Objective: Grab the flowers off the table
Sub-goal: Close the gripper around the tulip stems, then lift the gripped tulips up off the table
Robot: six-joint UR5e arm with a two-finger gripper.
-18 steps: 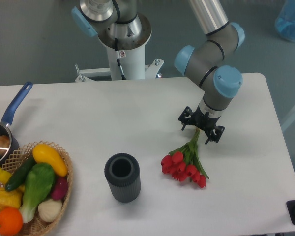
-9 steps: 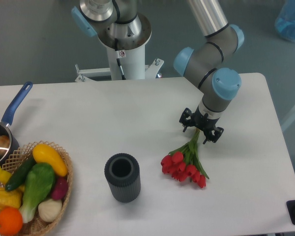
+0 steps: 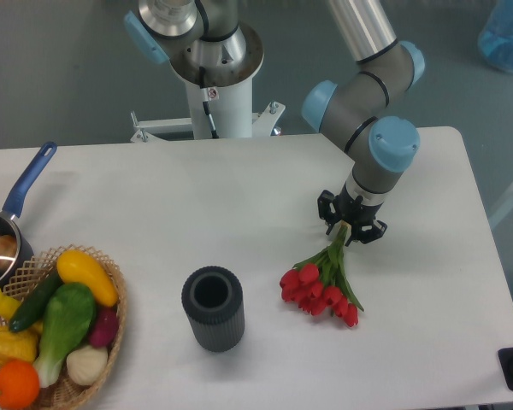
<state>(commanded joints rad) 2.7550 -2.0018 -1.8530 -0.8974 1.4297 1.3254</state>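
- Camera view from above the bench [image 3: 197, 184]: white top, rounded corners, with the robot's arm reaching down over its right half.
- Down at the end of the arm, the claw [image 3: 352, 226] sits low over the stem end of the flowers [image 3: 323, 284], its two black fingers drawn in close on either side of the green stems; it is still closing around them.
- Those flowers lie flat on the bench, red tulip heads fanned out toward the front, green stems running up and to the right into the claw.
- Left of the blooms, a dark ribbed vase [image 3: 212, 308] stands upright, mouth open to the ceiling, apart from the flowers.
- At the front left corner a wicker basket [image 3: 111, 335] holds toy vegetables: yellow, green, orange and white ones.
- Just behind the basket, at the left edge, a pan [image 3: 2, 242] with a blue handle points toward the back.
- Behind the bench, the robot's white base [image 3: 214, 94] rises from the floor.
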